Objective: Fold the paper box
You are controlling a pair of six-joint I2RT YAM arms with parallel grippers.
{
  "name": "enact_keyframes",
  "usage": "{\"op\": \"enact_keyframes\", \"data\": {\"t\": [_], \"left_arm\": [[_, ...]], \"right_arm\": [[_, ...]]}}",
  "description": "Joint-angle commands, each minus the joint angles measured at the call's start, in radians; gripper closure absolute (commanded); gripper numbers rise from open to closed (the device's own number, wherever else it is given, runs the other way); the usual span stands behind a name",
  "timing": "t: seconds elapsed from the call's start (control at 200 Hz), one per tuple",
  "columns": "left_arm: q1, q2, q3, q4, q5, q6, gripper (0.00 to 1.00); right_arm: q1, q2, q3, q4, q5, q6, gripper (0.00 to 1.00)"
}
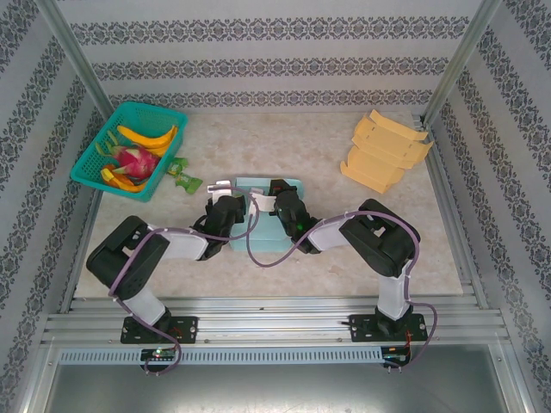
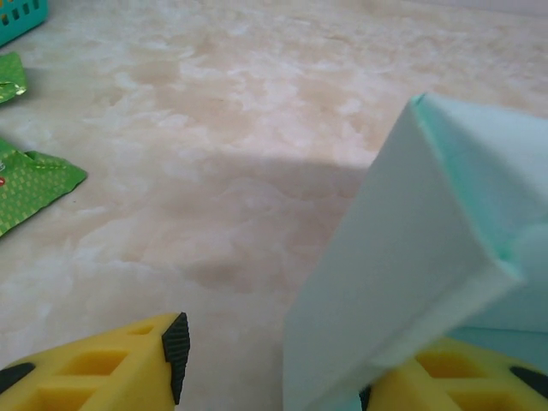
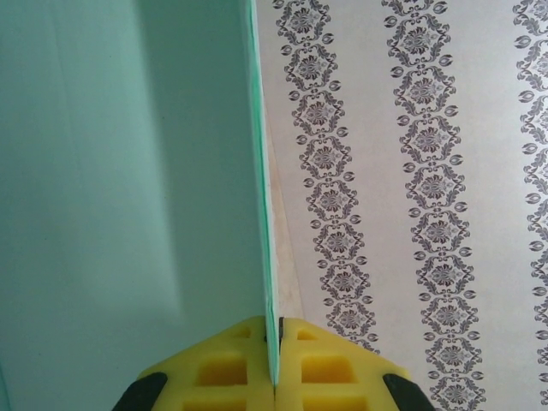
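The paper box (image 1: 267,234) is pale teal and lies at the table's middle, between both arms. In the left wrist view a raised wall of the box (image 2: 428,240) slants up beside my right-hand finger (image 2: 445,381). My left gripper (image 2: 272,372) is open, with the wall's edge inside the gap and bare table by the other finger (image 2: 167,355). From above, the left gripper (image 1: 225,205) is at the box's left side. My right gripper (image 3: 276,330) is shut on the thin edge of an upright box wall (image 3: 128,171). Seen from above, the right gripper (image 1: 282,200) is over the box's far part.
A teal basket (image 1: 93,155) of fruit stands at the back left. A green packet (image 1: 183,177) lies near it and also appears as the packet (image 2: 34,184) left of the left gripper. A stack of yellow paper boxes (image 1: 383,151) is at the back right.
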Motion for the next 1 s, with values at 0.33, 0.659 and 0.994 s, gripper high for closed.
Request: {"op": "enact_keyframes", "data": {"t": [0.33, 0.659, 0.994], "left_arm": [[0.027, -0.106, -0.032, -0.009, 0.097, 0.091, 0.46], [0.025, 0.066, 0.064, 0.068, 0.115, 0.214, 0.60], [0.022, 0.130, 0.066, 0.150, 0.063, 0.218, 1.00]], "right_arm": [[0.008, 0.016, -0.002, -0.096, 0.011, 0.067, 1.00], [0.009, 0.018, -0.003, -0.099, 0.003, 0.068, 1.00], [0.014, 0.015, -0.004, -0.093, -0.020, 0.085, 0.81]]}}
